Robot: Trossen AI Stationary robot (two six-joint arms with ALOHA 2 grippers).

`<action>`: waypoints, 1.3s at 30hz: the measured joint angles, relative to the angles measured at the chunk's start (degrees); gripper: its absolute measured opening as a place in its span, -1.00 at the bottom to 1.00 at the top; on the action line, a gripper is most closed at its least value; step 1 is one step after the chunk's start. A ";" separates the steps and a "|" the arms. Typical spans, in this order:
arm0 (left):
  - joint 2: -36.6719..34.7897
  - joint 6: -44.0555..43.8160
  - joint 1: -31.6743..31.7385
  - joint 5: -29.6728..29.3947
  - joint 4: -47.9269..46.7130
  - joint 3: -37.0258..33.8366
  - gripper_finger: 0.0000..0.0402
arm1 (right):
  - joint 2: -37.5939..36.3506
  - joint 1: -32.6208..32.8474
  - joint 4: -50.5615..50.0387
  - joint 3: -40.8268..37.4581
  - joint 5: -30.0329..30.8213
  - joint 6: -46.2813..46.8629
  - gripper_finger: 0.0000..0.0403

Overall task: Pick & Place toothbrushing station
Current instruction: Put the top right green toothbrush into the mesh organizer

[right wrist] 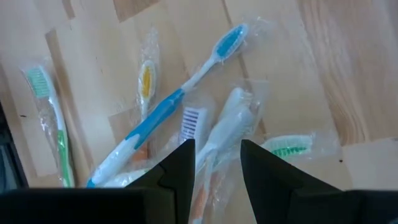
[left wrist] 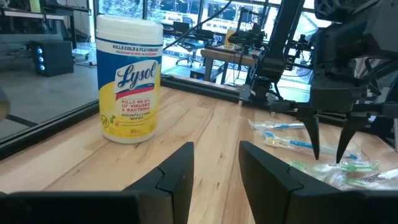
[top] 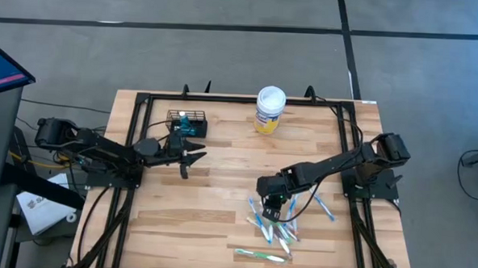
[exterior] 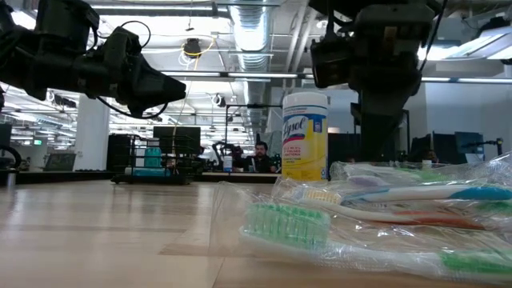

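Hovering over the wrapped toothbrushes [top: 273, 231] with right gripper [top: 273, 210], jaws parted and empty; picking step seemingly just starting. Waiting beside toothbrushing station [top: 188, 121] at table's [top: 211, 222] far left: left gripper [top: 191, 158], open, empty. Next: lowering, closing on one brush.

Pale wood-plank table [top: 221, 182]; toothbrushes [right wrist: 163, 111] in glossy clear plastic wrap; black wire-mesh basket [top: 187, 122]

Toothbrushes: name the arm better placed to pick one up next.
Right. The right gripper hangs open directly over the toothbrushes; the left gripper sits open by the basket, farther away.
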 joint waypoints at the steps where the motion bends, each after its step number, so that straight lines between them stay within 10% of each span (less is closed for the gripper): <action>1: 0.00 0.00 0.00 0.00 0.00 0.00 -0.39 | 0.00 0.27 0.06 0.00 0.61 0.13 -0.41; 16: 0.00 -0.02 0.04 0.08 0.00 0.00 -0.39 | 3.04 2.32 0.45 -0.17 3.62 1.61 -0.43; 24: 0.00 -0.02 0.04 0.20 0.00 0.00 -0.39 | 2.32 2.32 3.05 -0.02 3.62 0.78 -0.95; 39: 0.00 -0.53 0.04 0.17 0.02 0.00 -0.39 | 1.83 1.28 2.41 7.08 6.56 -7.98 -1.00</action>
